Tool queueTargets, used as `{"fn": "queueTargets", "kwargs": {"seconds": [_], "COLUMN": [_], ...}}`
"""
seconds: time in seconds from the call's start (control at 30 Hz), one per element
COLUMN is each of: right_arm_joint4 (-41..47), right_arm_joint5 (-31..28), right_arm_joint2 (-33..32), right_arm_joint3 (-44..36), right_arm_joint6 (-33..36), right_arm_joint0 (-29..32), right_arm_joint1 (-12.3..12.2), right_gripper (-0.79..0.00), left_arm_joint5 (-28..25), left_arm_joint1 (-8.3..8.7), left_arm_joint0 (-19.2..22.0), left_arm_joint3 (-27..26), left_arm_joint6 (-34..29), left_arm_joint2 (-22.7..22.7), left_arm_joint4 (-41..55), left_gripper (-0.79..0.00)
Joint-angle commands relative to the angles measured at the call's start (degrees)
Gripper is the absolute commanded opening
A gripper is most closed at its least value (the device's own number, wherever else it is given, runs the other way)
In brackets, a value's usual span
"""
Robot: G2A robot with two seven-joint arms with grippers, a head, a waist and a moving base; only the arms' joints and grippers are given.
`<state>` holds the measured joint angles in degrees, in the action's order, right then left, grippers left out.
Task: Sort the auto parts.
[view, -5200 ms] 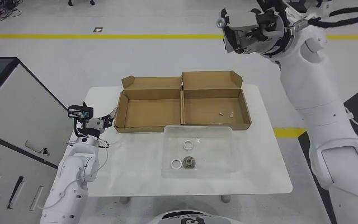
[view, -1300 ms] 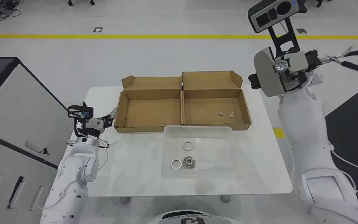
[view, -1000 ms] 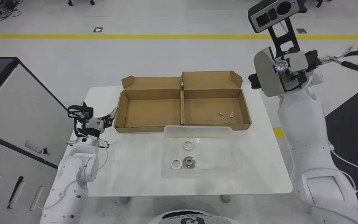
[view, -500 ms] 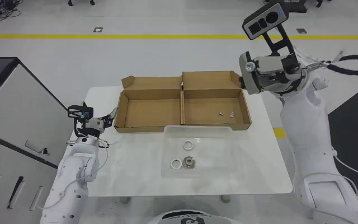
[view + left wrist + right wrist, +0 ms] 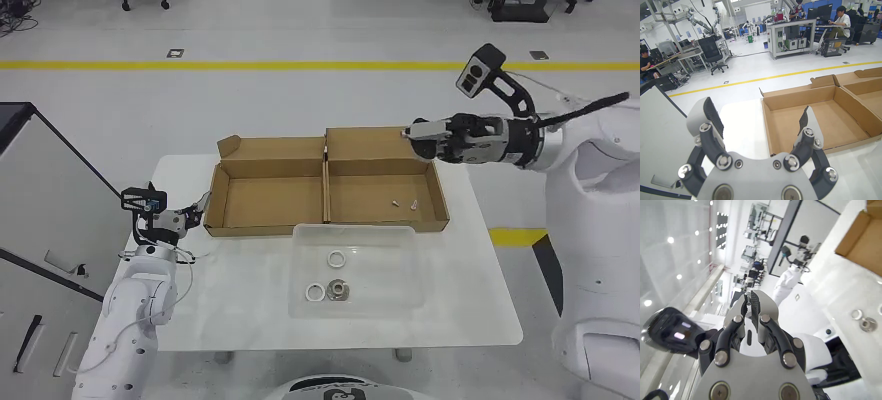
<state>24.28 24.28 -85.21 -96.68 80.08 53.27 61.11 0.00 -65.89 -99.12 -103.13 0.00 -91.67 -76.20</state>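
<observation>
- Gripping a small screw (image 5: 748,301) at the very tips, the right gripper (image 5: 748,298) has its jaws closed on the part. The ribbed pads (image 5: 754,307) pinch it far out. I judge this hold is meant to let the part fall freely once the jaws part.
- Beneath the right jaws, as the top view shows, lies the far rim of the right cardboard box (image 5: 360,200). Two more screws (image 5: 403,202) rest on its floor, below the jaws and a little toward the robot. I take this box to be the screw bin, which would explain why the gripper hangs over it.
- Farther toward the robot from the right jaws, just beside the boxes' near wall, sits the clear tray (image 5: 390,285). It holds two white rings (image 5: 337,258) and a flanged metal part (image 5: 340,291) just beside one ring, which I judge to be the unsorted stock.
- The left gripper (image 5: 756,106) has its jaws spread wide with nothing between them. Directly ahead of the jaws stands the near corner of the left cardboard box (image 5: 810,121). I judge this arm is waiting beside the bin for another class of part — rings, perhaps.
- Markings: I can read no writing on the boxes, the tray, the parts or the jaws. Signs and screens in the room beyond the left jaws are too small to read.
</observation>
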Motion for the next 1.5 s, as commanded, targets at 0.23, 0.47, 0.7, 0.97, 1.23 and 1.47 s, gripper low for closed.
{"fn": "queueTargets", "kwargs": {"seconds": [0.23, 0.47, 0.7, 0.97, 1.23, 1.47], "right_arm_joint4": [-26.24, -41.36, -48.89, -54.72, -59.28, -60.1], "right_arm_joint5": [-1.13, -2.94, -2.72, -1.16, 0.38, 0.75], "right_arm_joint2": [14.71, 28.11, 37.58, 44.0, 47.78, 49.59], "right_arm_joint3": [10.0, 17.71, 24.64, 30.37, 35.47, 39.16], "right_arm_joint6": [0.53, -2.13, -4.79, -9.01, -12.49, -13.28], "right_arm_joint0": [-11.43, -17.45, -19.84, -20.45, -19.69, -18.19], "right_arm_joint1": [-1.1, 0.3, 2.38, 4.54, 6.19, 7.47], "right_gripper": [-0.785, -0.785, -0.785, -0.785, -0.785, -0.785], "left_arm_joint5": [0.0, 0.0, 0.0, 0.0, 0.0, 0.0], "left_arm_joint1": [0.0, 0.0, 0.0, 0.0, 0.0, 0.0], "left_arm_joint0": [0.0, 0.0, 0.0, 0.0, 0.0, 0.0], "left_arm_joint3": [0.0, 0.0, 0.0, 0.0, 0.0, 0.0], "left_arm_joint6": [0.0, 0.0, 0.0, 0.0, 0.0, 0.0], "left_arm_joint2": [0.0, 0.0, 0.0, 0.0, 0.0, 0.0], "left_arm_joint4": [0.0, 0.0, 0.0, 0.0, 0.0, 0.0], "left_gripper": [0.0, 0.0, 0.0, 0.0, 0.0, 0.0]}}
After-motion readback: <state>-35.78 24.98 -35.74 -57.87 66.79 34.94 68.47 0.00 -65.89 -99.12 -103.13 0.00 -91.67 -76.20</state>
